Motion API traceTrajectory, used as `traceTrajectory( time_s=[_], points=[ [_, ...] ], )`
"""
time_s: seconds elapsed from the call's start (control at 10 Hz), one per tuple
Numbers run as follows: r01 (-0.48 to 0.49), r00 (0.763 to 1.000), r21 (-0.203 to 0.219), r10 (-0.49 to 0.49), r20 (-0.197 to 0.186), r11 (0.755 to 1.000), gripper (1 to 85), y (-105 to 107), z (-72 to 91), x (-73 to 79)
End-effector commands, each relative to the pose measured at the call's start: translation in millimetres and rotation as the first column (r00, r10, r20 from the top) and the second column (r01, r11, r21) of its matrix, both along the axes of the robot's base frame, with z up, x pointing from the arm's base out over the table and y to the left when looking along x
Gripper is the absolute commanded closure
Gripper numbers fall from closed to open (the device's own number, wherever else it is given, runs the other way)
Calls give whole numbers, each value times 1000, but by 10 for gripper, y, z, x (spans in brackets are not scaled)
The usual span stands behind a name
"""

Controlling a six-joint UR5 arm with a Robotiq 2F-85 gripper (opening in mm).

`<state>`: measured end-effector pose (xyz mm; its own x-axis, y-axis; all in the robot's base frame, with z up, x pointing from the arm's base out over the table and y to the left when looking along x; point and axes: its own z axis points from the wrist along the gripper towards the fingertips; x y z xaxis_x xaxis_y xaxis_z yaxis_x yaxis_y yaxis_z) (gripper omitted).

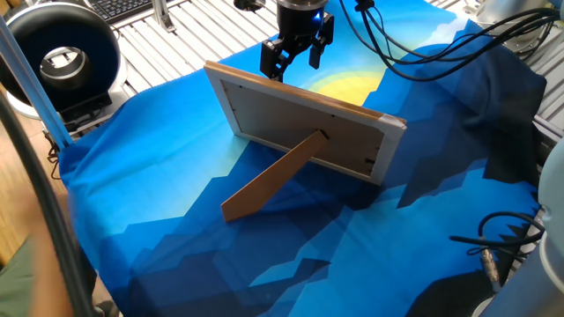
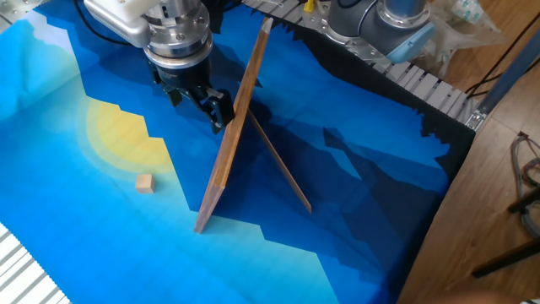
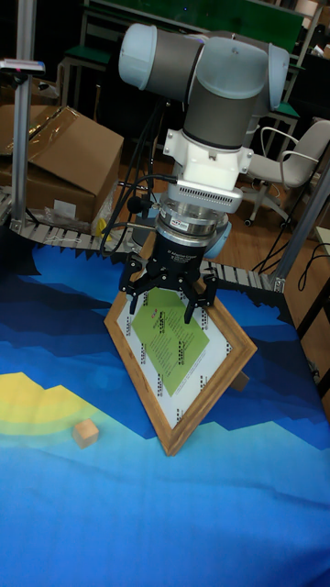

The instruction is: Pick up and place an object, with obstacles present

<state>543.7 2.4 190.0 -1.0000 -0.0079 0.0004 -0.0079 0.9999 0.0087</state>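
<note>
The object, a small tan block (image 2: 145, 183), lies on the blue cloth near the yellow patch, also seen low on the left in the tall view (image 3: 85, 433). In one fixed view it is hidden behind the obstacle. That obstacle is a wood-edged picture frame (image 1: 300, 123) standing on its long prop leg (image 1: 269, 180). In the other fixed view the frame (image 2: 232, 143) shows edge-on. My gripper (image 2: 200, 105) hangs open on the frame's front side, close to its top edge, with nothing between its fingers. It is well apart from the block (image 1: 293, 60) (image 3: 163, 307).
A black round device (image 1: 57, 57) stands off the cloth at the back left. Black cables (image 1: 441, 44) trail over the cloth's far right. A cardboard box (image 3: 55, 156) sits behind the table. The arm's base (image 2: 396, 17) stands beyond the frame.
</note>
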Motion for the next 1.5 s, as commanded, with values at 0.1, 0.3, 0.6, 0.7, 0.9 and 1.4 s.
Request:
traceTrajectory(
  time_s=[0.1,0.3,0.6,0.7,0.9,1.4],
  points=[
    [-48,998,14,47,50,999,843,49,-23,103],
    [-48,998,19,47,47,999,843,61,-26,95],
    [-68,997,8,67,47,998,843,1,-35,89],
    [-79,995,15,77,64,997,843,-16,-72,112],
    [-89,993,15,87,84,996,843,-65,-139,98],
    [-100,990,19,97,99,995,843,-87,-195,83]
  ],
)
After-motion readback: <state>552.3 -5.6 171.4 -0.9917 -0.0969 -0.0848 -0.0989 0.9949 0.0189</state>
